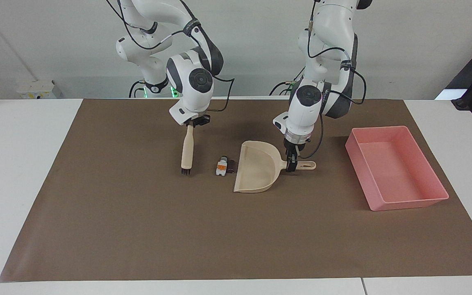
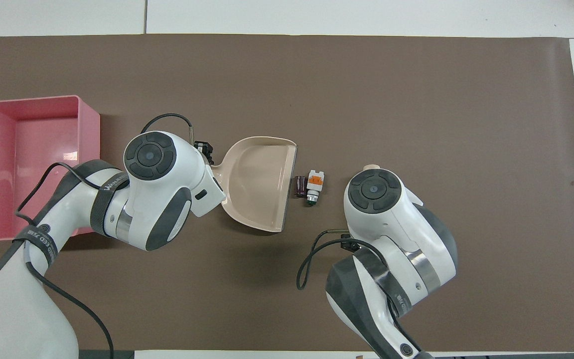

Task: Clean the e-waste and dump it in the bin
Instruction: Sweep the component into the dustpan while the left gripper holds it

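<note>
Surface: brown mat (image 1: 137, 229).
Right gripper (image 1: 189, 124): clamps brush (image 1: 187, 152); e-waste (image 1: 223, 165) just beside bristles, toward dustpan (image 1: 256, 172).
Left gripper (image 1: 291, 163): open around dustpan handle, closing.

The dustpan (image 1: 257, 169) lies mid-counter (image 1: 137, 229) with the e-waste (image 1: 223, 165) touching its open edge, toward the right arm's end. The brush (image 1: 187, 150) hangs upright over the counter just beside the e-waste, farther toward that end. The bin (image 1: 395, 168) sits well apart, at the left arm's end
</note>
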{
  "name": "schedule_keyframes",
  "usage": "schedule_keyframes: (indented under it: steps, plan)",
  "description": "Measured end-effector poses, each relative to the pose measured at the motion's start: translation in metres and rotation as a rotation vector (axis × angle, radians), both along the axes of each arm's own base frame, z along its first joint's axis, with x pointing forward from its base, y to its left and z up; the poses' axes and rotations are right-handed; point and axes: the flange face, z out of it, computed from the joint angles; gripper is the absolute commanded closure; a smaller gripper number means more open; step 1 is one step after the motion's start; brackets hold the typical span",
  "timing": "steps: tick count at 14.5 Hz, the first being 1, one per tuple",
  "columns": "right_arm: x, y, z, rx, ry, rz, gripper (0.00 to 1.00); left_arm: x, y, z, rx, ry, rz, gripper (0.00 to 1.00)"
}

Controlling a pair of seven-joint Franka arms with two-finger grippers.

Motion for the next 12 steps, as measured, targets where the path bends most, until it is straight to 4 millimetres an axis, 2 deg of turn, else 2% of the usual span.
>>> schedule_keyframes:
  steps: [1,2,3,4,5,12]
  plan:
    - [0.0002,0.0009,0.0009,0.002,-0.001,0.0,1.0,0.0001,0.0,0.0,-0.001,-0.001,0.0,0.48]
    - [0.0006,0.001,0.0014,0.003,-0.002,0.0,1.0,0.0003,-0.0001,0.0002,-0.002,-0.003,0.0,0.71]
    - [0.0007,0.0012,0.0016,0.004,-0.003,0.0,1.0,0.0003,-0.0001,0.0002,-0.002,-0.003,0.0,0.87]
    - [0.0011,0.0015,0.0018,0.006,-0.007,0.0,1.0,0.0003,-0.0001,0.0002,-0.002,-0.003,0.0,0.96]
    - [0.0017,0.0021,0.002,0.009,-0.012,0.001,1.0,0.0004,-0.0001,0.0003,-0.002,-0.003,0.0,0.99]
    - [-0.0006,0.0064,0.0008,0.009,-0.011,0.01,1.0,0.0015,0.0033,0.0031,0.015,0.024,0.009,1.0]
